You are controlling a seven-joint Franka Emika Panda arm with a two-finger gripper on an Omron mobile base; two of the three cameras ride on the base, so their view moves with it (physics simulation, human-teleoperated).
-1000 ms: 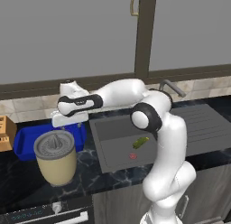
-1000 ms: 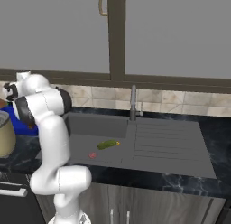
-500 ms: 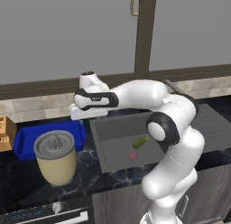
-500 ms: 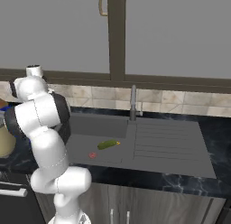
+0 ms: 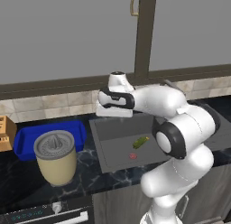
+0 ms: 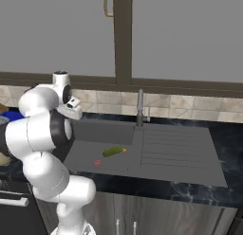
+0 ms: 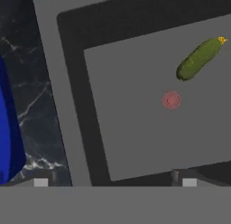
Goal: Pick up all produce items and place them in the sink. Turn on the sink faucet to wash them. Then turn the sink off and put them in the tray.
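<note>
We see the gripper [image 7: 115, 182] spread wide and grasping nothing, hanging over the rear left corner of the sink [image 5: 108, 128]. On the basin floor lies the green cucumber-like vegetable [image 7: 198, 58], yellowish tip outward, just beside a small red spot [image 7: 171, 100] and not touching it. The blue tray [image 5: 27, 137] sits on the dark counter [image 7: 36, 110] left of the sink, behind the beige cup [image 5: 56, 157]. The faucet [image 6: 140, 108] stands at the basin's back edge.

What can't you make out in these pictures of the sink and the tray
- Blue tray: the juicer cup covers part of its floor in the left base view; the hand view's edge cuts it off.
- Faucet: lever too small to read in the right base view.
- Brown-orange produce item: not made out.
</note>
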